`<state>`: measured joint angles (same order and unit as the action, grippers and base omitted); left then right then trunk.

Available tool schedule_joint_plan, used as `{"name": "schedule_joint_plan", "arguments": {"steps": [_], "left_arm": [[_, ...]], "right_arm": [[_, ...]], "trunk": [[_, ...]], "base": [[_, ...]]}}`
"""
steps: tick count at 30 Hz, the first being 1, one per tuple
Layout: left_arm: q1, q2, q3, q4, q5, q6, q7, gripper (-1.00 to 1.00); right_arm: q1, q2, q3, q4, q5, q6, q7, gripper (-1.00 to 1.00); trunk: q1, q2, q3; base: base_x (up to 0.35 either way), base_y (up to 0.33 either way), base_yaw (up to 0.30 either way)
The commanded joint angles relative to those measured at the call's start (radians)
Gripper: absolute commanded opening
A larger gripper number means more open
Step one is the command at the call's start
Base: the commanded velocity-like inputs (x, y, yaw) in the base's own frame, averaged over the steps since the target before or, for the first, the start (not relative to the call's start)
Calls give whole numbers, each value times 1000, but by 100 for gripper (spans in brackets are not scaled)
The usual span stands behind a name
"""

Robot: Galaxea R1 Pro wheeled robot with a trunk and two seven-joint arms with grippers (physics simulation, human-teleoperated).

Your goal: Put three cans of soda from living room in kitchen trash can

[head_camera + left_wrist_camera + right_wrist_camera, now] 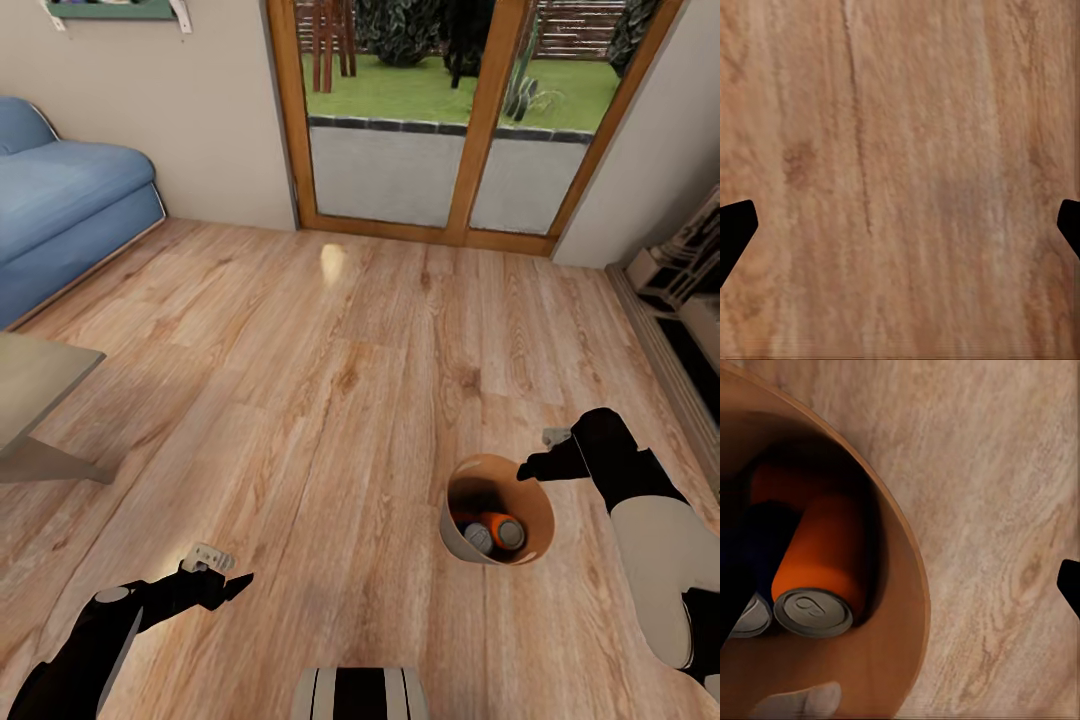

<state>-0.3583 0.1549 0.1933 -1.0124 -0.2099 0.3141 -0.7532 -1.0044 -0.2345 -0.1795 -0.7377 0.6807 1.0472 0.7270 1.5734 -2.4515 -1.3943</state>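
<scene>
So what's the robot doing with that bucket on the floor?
It is collecting soda cans in the trash can, which stands beside its open, empty right gripper on the wooden floor of the living room. Inside lie an orange can, a dark blue can and another orange one behind them. The left gripper is open and empty, hanging over bare floor. A blue sofa and glass doors stand farther off.

Floor point(330, 400): open wood planks, passable between both arms. Obstacles: bucket point(455, 540) beside right pincer point(540, 462); low desk point(40, 385) and sofa point(60, 200) left; shelving point(690, 300) right.
</scene>
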Motion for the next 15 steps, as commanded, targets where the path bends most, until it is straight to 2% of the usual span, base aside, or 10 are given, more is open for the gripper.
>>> {"name": "schedule_joint_plan", "arguments": {"steps": [1, 15], "left_arm": [[0, 0, 0, 2, 0, 0, 0, 100], [0, 0, 0, 11, -2, 0, 0, 100]], "right_arm": [[2, 0, 0, 0, 0, 0, 0, 100], [36, -2, -2, 0, -4, 0, 0, 100]], "trunk": [[-4, 7, 3], [-58, 105, 47]], "base": [[0, 0, 0], [0, 0, 0]]}}
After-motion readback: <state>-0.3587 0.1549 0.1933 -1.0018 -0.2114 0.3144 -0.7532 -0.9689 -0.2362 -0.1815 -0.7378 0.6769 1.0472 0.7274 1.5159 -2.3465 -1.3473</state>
